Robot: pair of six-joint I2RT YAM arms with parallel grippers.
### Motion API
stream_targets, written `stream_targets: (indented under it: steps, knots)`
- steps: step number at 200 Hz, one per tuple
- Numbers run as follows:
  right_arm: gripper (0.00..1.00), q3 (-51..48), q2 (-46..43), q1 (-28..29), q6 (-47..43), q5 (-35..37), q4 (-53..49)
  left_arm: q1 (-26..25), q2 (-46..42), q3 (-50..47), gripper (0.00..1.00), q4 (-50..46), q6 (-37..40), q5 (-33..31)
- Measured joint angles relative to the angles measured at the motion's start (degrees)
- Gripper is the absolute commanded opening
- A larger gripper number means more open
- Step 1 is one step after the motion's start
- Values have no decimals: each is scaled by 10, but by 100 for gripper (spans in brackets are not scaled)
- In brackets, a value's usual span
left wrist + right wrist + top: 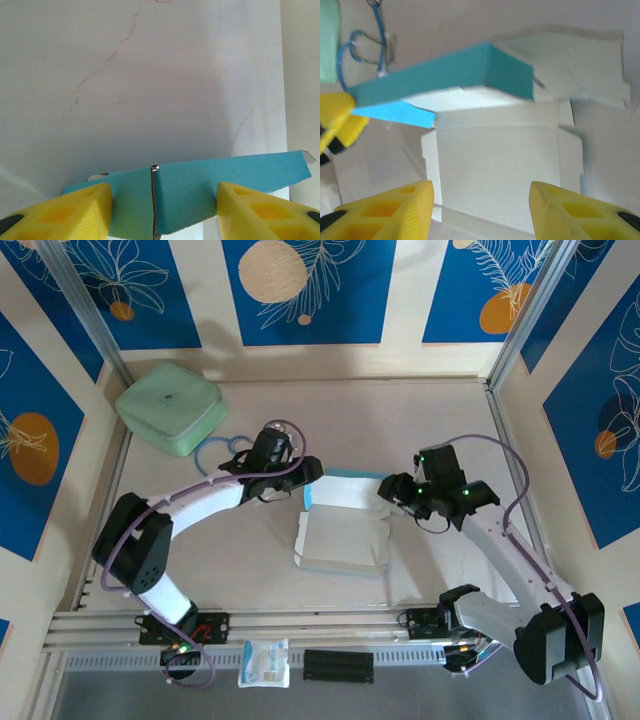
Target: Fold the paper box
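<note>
Where the two arms curved inward over the pale surface (430,425), the paper box (345,535) lay between them, about mid-surface and slightly toward the near side. White face up, mostly flat. Along its far edge a teal wall stood raised, running left to right.

Left hand (303,478): sat at the box's far left corner, coming in from the left. In its wrist view the yellow fingers (75,215) were spread wide. The teal wall crossed beyond the gap and ran past both fingertips. One card edge stood upright in mid-gap, touching neither finger. Nothing was pinched. Whether the fingertips pressed on the wall could not be told.

Right hand (388,492): sat at the far right corner, just beside the right end of the teal wall. In its wrist view the fingers (580,215) were spread apart with an empty gap. The white panel lay flat just beyond them, small tabs along its two sides. Past the panel the teal part rose as a folded corner with a white flap tucked beneath. A brighter blue flap pointed toward the left hand's yellow fingertips at that view's left edge.

Other items: a mint-green case (170,412) lay in the far left corner. A blue cord loop (215,453) lay just beside it. A clear packet (263,662) lay at the near edge between the arm bases, well apart from the box.
</note>
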Motion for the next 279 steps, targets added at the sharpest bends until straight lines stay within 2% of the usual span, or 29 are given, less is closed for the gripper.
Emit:
stream_targets:
  steps: [43, 75, 102, 172, 196, 234, 279]
  knots:
    - [53, -76, 1, 60, 41, 29, -2, 0, -41, -51, 56, 25, -2, 10]
    - [58, -117, 19, 71, 41, 81, 67, 0, -53, -74, 56, 50, -7, 14]
    - [62, -148, 43, 73, 25, 119, 159, -1, -53, -85, 56, 74, -17, 26]
    - [61, -195, 94, 65, 0, 159, 325, -5, -53, -97, 55, 102, -28, 32]
    - [61, -205, 113, 64, -5, 159, 360, -5, -53, -97, 56, 102, -28, 32]
    - [70, -203, 134, 65, -1, 176, 365, -7, -53, -97, 56, 101, -28, 32]
    - [66, -212, 146, 64, -28, 191, 428, -9, -53, -97, 55, 101, -26, 32]
